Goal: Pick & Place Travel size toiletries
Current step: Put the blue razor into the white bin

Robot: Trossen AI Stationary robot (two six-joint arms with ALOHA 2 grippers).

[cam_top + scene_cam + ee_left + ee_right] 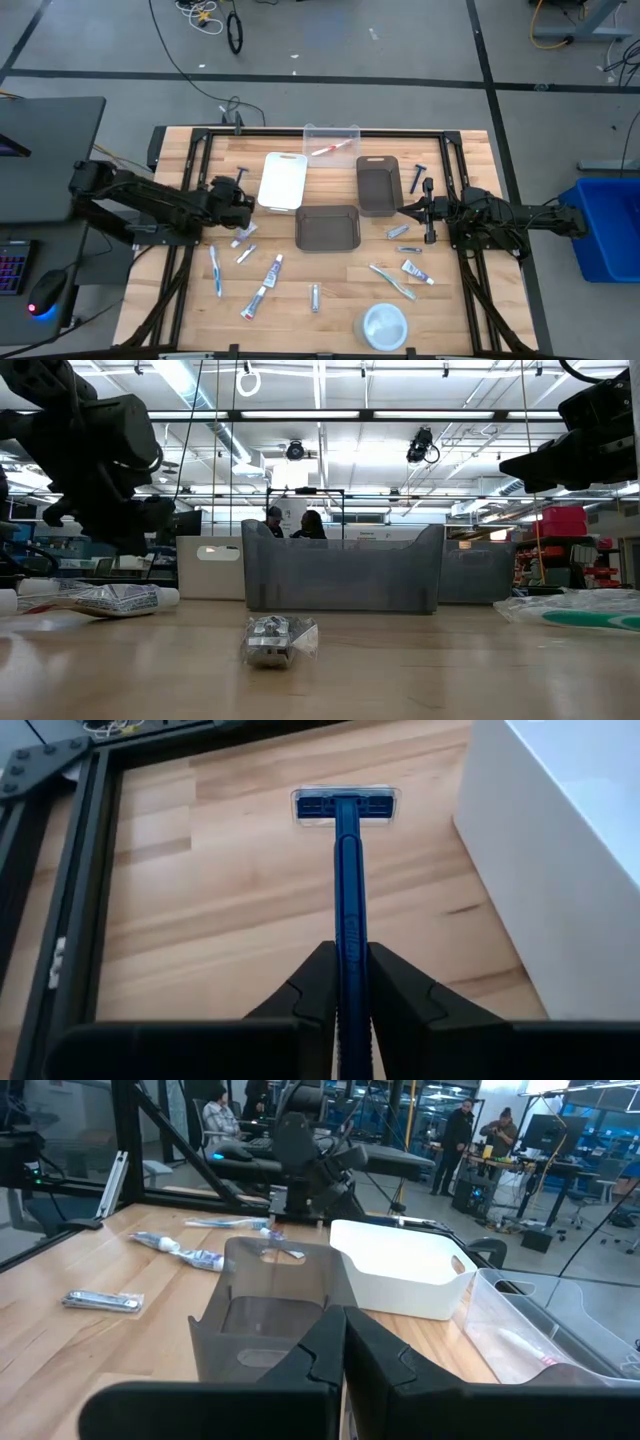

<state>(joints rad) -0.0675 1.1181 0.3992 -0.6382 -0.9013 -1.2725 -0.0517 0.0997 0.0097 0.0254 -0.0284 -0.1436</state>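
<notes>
While your left gripper (pixel 240 185) pinches the blue razor (pixel 240 176) beside the white bin (pixel 283 182), high view shows the right gripper (pixel 404 210) with fingers together near the grey bin (pixel 377 184). Low view: silvery nail clipper before a grey bin wall. Left wrist: razor head (pixel 344 806) over bare wood, white bin wall close alongside.
</notes>
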